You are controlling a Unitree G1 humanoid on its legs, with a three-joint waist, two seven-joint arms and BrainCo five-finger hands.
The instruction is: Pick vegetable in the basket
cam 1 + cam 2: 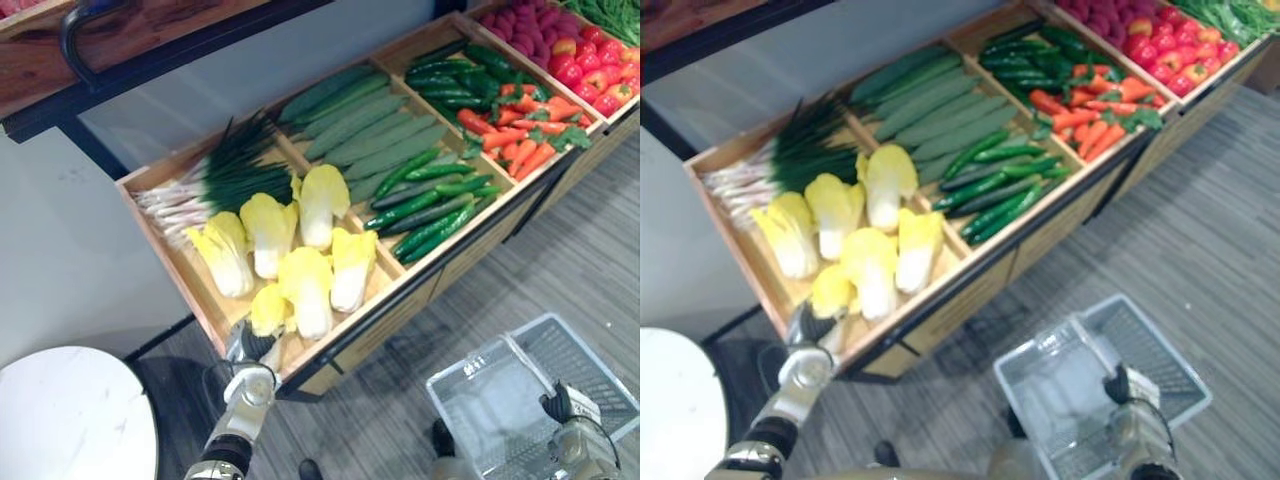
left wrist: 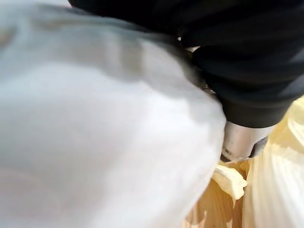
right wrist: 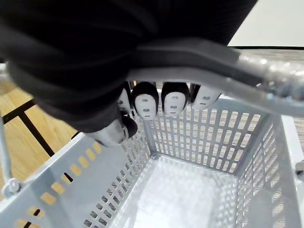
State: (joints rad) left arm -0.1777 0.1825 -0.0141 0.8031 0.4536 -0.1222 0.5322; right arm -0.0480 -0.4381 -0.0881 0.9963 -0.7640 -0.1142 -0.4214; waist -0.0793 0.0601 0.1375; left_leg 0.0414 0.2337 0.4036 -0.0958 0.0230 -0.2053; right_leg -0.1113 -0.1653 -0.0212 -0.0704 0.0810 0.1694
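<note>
Several yellow-white cabbages lie in the near compartment of the wooden display crate [image 1: 196, 300]. My left hand [image 1: 250, 346] is at the crate's near corner, closing on the nearest cabbage [image 1: 270, 308]. That cabbage's white stalk [image 2: 104, 133] presses against the palm, and the thumb [image 2: 242, 140] lies against it. It still rests in the crate. At the lower right my right hand [image 1: 570, 405] holds a grey plastic basket [image 1: 470, 400] above the floor. Its fingers [image 3: 145, 102] are curled round the basket's handle [image 3: 199, 61]. The basket's inside [image 3: 185, 190] holds nothing.
Scallions share the cabbages' compartment; other compartments hold cucumbers [image 1: 360, 125], long green peppers [image 1: 430, 205], carrots [image 1: 520, 135] and red fruit [image 1: 600, 70]. A round white table [image 1: 70, 415] stands at the lower left. Grey plank floor lies between the crate and the basket.
</note>
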